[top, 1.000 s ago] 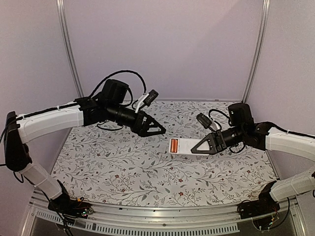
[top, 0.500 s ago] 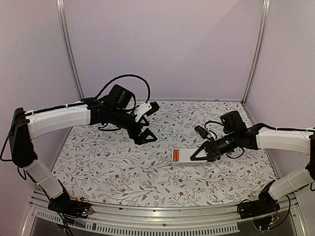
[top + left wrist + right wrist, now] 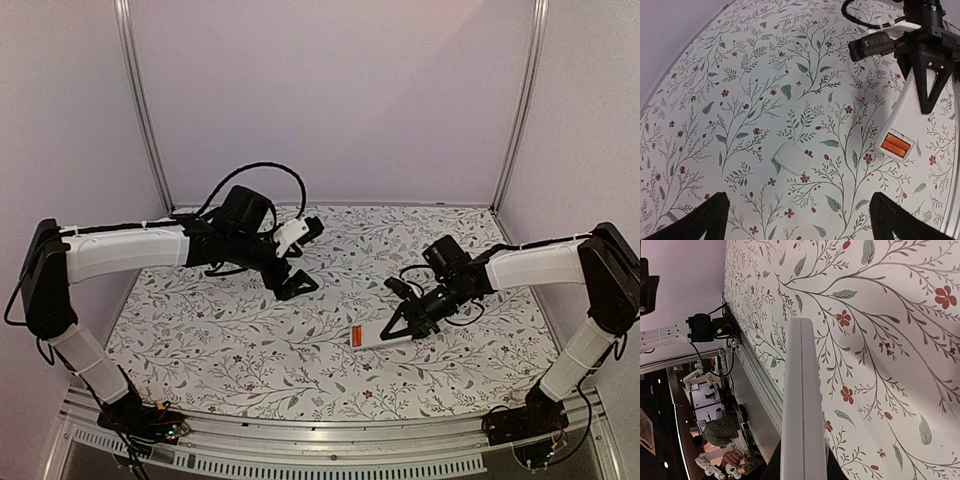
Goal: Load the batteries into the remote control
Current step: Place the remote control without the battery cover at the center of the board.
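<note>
The white remote control (image 3: 378, 335) is held near the mat by my right gripper (image 3: 402, 322), which is shut across its sides. Its back faces up and the open bay at its near-left end holds the two orange batteries (image 3: 356, 338). The left wrist view shows the remote (image 3: 905, 117) with the batteries (image 3: 894, 145) side by side, and the small white cover (image 3: 792, 157) lying flat on the mat to their left. My left gripper (image 3: 296, 284) is open and empty, its fingers (image 3: 705, 220) hovering above and near the cover. The right wrist view shows the remote (image 3: 801, 405) edge-on.
The floral mat (image 3: 250, 340) covers the table between lilac walls. A metal rail (image 3: 300, 455) runs along the near edge. The right arm's cables (image 3: 865, 22) hang behind the remote.
My right arm has lowered the remote towards the mat and swung it nearer. My left gripper has dropped lower and drawn slightly left, over the cover.
</note>
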{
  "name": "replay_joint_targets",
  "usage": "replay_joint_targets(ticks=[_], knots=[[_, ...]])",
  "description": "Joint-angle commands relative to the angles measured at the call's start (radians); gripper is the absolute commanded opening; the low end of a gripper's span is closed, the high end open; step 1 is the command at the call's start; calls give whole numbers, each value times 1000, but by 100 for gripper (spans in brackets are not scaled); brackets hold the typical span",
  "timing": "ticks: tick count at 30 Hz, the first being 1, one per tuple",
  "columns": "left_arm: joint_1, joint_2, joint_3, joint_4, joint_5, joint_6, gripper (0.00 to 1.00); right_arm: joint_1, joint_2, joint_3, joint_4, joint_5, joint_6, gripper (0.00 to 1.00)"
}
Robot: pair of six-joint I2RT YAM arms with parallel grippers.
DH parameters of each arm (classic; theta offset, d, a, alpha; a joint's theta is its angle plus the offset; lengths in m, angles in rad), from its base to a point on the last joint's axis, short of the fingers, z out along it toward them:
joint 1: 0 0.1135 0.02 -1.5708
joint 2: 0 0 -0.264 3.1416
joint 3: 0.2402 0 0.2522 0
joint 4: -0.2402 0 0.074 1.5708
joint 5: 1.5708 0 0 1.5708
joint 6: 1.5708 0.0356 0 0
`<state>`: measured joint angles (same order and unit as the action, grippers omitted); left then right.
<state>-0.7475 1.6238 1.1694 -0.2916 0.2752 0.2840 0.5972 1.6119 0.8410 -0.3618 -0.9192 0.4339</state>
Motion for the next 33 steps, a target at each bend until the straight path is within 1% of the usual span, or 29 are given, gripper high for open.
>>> replay_joint_targets(ticks=[1,5,7,9,12,15,18,21,23,25,29,33], knots=[[17,-5,-10,59,-15,-12,100,-2,74,48,-33,4,-35,7],[19,-7,-30,84,-10,4,100,0,121,82,-42,6,-38,8],[21,-8,-37,104,-32,-4,100,-1,143,100,-51,9,-46,10],[36,-12,-54,136,-18,-27,99,-1,167,112,-56,3,-55,13],[62,-15,-79,220,26,-72,100,-2,193,119,-59,12,-62,21],[69,-10,-85,261,25,-88,100,-2,202,130,-81,29,-71,32],[70,10,-75,259,19,-73,100,-4,211,143,-106,54,-85,38],[77,53,-28,181,50,-13,100,-5,225,155,-131,86,-100,49],[85,70,-13,164,73,10,100,-8,232,159,-145,114,-111,54],[87,79,-22,161,102,72,100,-15,230,161,-160,145,-119,62],[86,109,-10,131,148,164,100,-38,221,165,-183,192,-124,71],[81,175,49,22,169,291,99,-43,218,170,-206,237,-130,77]])
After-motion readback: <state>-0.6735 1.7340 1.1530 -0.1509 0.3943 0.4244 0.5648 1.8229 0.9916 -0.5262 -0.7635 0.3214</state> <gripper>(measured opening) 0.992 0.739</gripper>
